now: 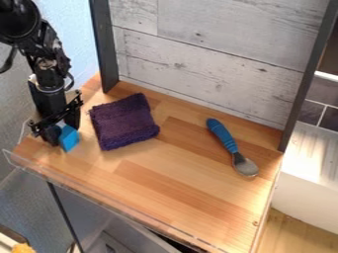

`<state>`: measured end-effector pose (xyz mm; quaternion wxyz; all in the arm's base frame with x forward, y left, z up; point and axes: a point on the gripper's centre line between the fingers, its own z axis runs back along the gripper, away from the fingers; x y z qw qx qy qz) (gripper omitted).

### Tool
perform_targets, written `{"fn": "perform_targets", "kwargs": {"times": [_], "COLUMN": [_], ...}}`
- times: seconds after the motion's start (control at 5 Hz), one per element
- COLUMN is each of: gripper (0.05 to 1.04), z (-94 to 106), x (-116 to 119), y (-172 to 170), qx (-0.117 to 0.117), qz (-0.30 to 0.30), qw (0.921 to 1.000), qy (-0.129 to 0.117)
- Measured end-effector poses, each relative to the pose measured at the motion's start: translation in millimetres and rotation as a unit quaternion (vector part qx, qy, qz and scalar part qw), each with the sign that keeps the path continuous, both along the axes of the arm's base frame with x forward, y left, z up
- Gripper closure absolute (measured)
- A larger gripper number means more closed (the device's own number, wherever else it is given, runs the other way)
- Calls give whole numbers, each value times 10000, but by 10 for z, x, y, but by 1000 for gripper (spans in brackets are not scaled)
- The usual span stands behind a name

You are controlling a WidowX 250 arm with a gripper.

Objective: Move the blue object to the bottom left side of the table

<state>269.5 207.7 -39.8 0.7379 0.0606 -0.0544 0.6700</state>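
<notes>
The black gripper [61,129] was low over the left end of the wooden table [198,197], and the blue block [68,139] was directly at its tip. Whether the gripper was pinching the block or was spread around it, I could not tell. Just beside the gripper, to the right, was 1 purple cloth [124,122], laid flat. Well apart from the gripper, more to the right, was 1 spoon [223,136] with a blue handle and a metal bowl. The table surface was made of joined strips, some pale and some more reddish, and a clear edge strip [132,215] went along its front, below the gripper. Behind, 2 dark posts [105,44] stood on both sides of a panel [211,44] of whitish boards. Far to the right of the gripper were a white box [307,163] and dark tiles [315,98].
</notes>
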Motion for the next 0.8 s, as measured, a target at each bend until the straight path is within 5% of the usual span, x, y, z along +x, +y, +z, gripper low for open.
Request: {"fn": "perform_targets", "kwargs": {"times": [0.2, 0.4, 0.6, 0.8], "gripper": [77, 83, 83, 83], "z": [216, 583, 992, 1083], "x": [36, 104, 241, 326], "y": [18, -36, -135, -293], "qx": [41, 156, 323, 330], "qz": [33, 0, -117, -244], "qw": [10000, 9995, 9992, 9990], "qy": [76, 270, 212, 159]}}
